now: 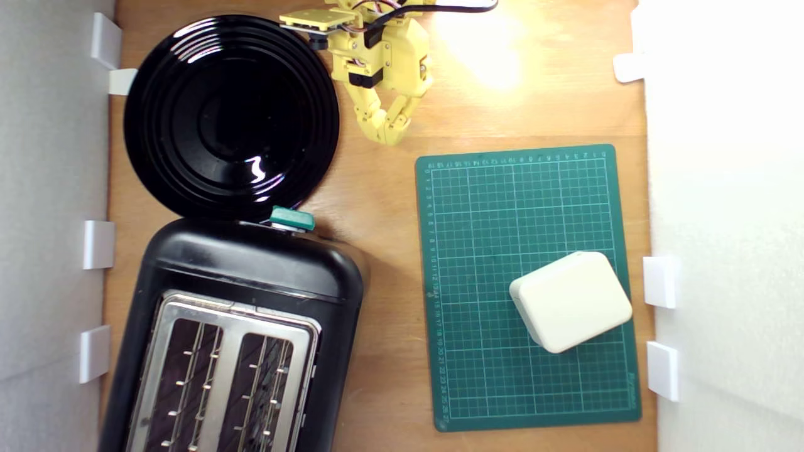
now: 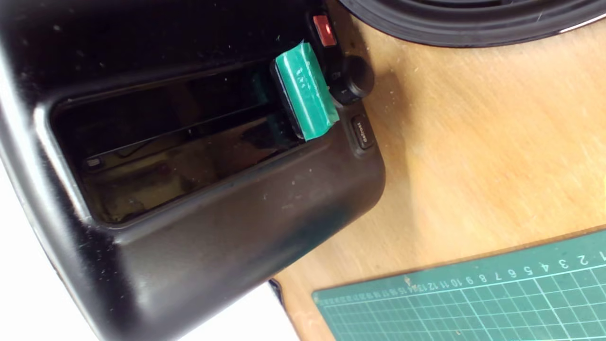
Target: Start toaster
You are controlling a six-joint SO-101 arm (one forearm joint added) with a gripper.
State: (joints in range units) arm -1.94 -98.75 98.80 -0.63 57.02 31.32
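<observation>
The glossy black toaster [image 1: 251, 267] with a silver two-slot top stands at the lower part of the exterior view's left, both slots empty. Its teal-green lever [image 1: 292, 218] sticks out of the end that faces the plate. My yellow gripper [image 1: 388, 135] hangs over bare wood near the table's far edge, to the right of the plate in the exterior view and well apart from the lever. Its fingertips meet and hold nothing. The wrist view looks at the toaster [image 2: 213, 227] end-on, with the lever [image 2: 305, 92], a red button [image 2: 324, 29], a knob [image 2: 356, 80] and a defrost button [image 2: 362, 132]; no fingers show there.
A round black ridged plate [image 1: 229, 116] lies just beyond the toaster's lever end. A green cutting mat [image 1: 527, 282] covers the exterior view's right, with a cream rounded box [image 1: 571, 301] on it. White brackets [image 1: 99, 243] and white walls line both sides.
</observation>
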